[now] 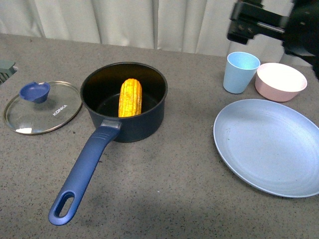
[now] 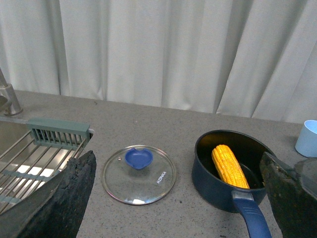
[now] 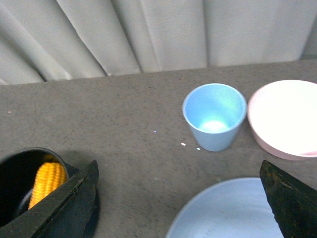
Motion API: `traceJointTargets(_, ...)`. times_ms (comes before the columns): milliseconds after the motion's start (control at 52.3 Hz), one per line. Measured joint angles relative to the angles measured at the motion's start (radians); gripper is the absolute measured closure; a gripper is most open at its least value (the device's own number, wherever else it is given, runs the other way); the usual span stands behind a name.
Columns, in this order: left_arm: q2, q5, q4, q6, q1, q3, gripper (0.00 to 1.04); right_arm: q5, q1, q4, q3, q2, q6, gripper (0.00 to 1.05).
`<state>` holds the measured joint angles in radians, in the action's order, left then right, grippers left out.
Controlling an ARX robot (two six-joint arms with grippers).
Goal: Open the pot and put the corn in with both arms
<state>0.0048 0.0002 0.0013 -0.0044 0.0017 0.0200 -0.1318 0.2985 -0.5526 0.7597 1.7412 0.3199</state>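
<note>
Front view looks down on the tabletop point(image 1: 164, 189) from close; both wrist views face the curtain point(image 2: 163, 49), sharing the pot point(image 1: 124, 102).

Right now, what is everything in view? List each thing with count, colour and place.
pot: one, dark navy with a long blue handle, centre of the counter, open
corn: one, yellow-orange, lying inside the pot
lid: one, clear glass with a blue knob, flat on the counter left of the pot
cup: one, light blue, upright, right rear
bowl: one, pink, right of the cup
plate: one, pale blue, bare, front right
sink rack: one, metal wire, far left
curtain: white, behind the counter
left hand: black, open, holding nothing
right hand: black, open, holding nothing
</note>
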Motion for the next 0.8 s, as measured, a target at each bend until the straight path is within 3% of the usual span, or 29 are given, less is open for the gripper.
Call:
traceJointTargets(210,0.000,0.000,0.000,0.000,0.000,0.000,0.07,-0.051,-0.053,-0.074,-0.315,-0.294,-0.094,0.09)
traceJointTargets(421,0.000,0.000,0.000,0.000,0.000,0.000,0.07,-0.060,-0.069,-0.047,-0.471,-0.495,-0.153,0.09)
traceJointTargets(593,0.000,-0.001,0.000,0.000,0.000,0.000,0.07,-0.060,-0.099,-0.484,-0.600,-0.471,-0.273,0.34)
traceJointTargets(803,-0.001,0.000,0.000,0.000,0.000,0.000,0.07,-0.009,-0.153,-0.450,-0.668,-0.632,-0.309,0.68)
